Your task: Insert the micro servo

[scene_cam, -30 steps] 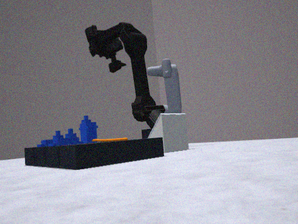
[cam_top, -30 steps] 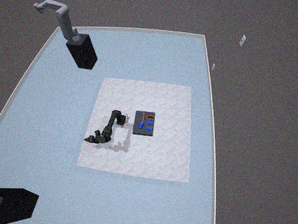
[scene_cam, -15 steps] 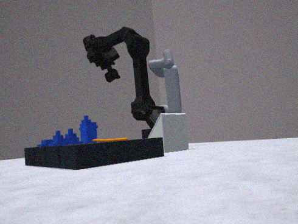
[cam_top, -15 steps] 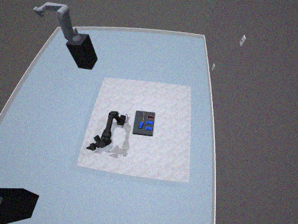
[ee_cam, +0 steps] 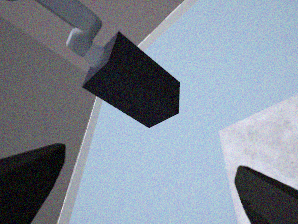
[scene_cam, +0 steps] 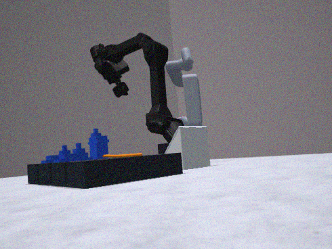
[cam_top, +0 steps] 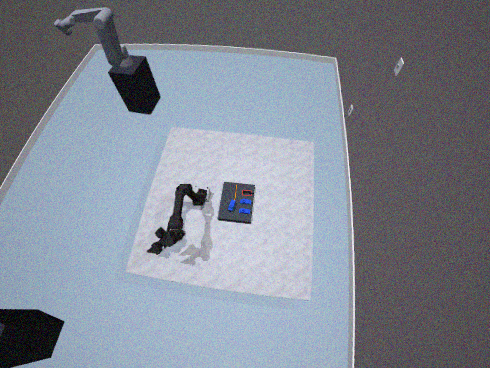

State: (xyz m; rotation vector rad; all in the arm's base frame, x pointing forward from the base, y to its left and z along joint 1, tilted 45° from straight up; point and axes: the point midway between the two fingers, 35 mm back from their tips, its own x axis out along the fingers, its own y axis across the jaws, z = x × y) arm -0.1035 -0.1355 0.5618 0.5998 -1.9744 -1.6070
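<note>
The loose blue micro servo (cam_top: 232,205) (scene_cam: 98,146) stands upright on top of the dark deck (cam_top: 227,192) (scene_cam: 135,166), taller than the seated servos, with a small stub on top. Its orange cable (cam_top: 236,192) (scene_cam: 122,155) lies straight along the deck. A red outline (cam_top: 243,193) marks the empty pocket at one corner of the deck; it is hidden in the exterior view. My gripper (cam_top: 208,194) (scene_cam: 120,89) (ee_cam: 152,163) is open and empty, high above the table and beside the deck on the arm's side. The wrist view shows neither servo nor deck.
Two seated blue servos (cam_top: 245,201) (cam_top: 244,211) stand in a row with the marked pocket. A pale arm on a black pedestal (cam_top: 135,85) (ee_cam: 137,85) stands far off, and another black block (cam_top: 30,335) is at the lower left. The deck rests on a white mat (cam_top: 280,250).
</note>
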